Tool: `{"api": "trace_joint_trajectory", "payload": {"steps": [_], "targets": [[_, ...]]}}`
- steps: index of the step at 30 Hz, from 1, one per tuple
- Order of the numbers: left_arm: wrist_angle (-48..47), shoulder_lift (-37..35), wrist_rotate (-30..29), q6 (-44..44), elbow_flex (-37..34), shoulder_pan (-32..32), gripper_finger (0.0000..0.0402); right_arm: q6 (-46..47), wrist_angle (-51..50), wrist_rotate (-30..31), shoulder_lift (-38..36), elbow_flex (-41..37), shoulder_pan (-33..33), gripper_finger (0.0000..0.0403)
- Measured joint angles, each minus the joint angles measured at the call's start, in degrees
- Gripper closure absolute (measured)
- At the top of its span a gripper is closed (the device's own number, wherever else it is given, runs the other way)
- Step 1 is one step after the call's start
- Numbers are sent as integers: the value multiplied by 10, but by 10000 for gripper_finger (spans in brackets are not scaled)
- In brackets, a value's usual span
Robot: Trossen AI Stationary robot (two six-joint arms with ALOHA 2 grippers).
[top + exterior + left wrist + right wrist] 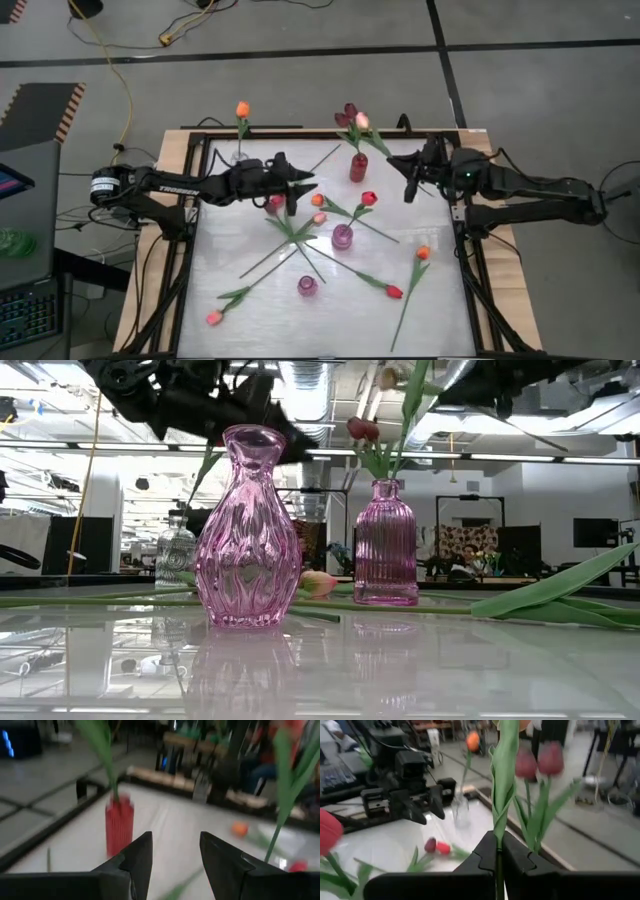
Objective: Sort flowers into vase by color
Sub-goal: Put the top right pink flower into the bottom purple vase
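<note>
My right gripper (pixel 498 842) is raised over the table's far right (pixel 402 172), shut on a tulip with a pale pink-orange head (pixel 362 121). Beside it stands a red vase (pixel 358 167) holding two maroon tulips (pixel 538 761). My left gripper (pixel 176 851) hangs open and empty over the table's middle left (pixel 303 190). An orange tulip (pixel 242 109) stands in a clear vase (pixel 240 155). Two pink vases (pixel 342 237) (pixel 307 286) (pixel 275 204) stand in the middle. Several loose flowers (pixel 394 292) lie flat on the white tabletop. My right gripper pinches the tulip's green stem (pixel 498 854) between its two fingers, where a long leaf wraps it. The fingers reach out nearly level from the table's right side. The flower rises past the fingertips, its head uppermost, lifted clear of the table and the vases.
A black frame (pixel 195 215) runs round the white tabletop. Loose stems cross in the middle (pixel 295 232) among the pink vases. A long-stemmed orange tulip (pixel 423 253) lies near the right edge, and a pink one (pixel 214 317) lies at the near left.
</note>
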Motion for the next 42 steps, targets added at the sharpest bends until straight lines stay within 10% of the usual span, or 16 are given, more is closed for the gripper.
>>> {"api": "trace_joint_trajectory", "payload": {"steps": [9,24,42], "targets": [[182,0,4,0,13,0,251,-85,125,-50,18,0,0,364],[125,14,51,74,152,-1,251,-148,248,-84,114,0,0,364],[128,20,53,82,161,-7,251,-260,409,-116,202,0,19,364]]}}
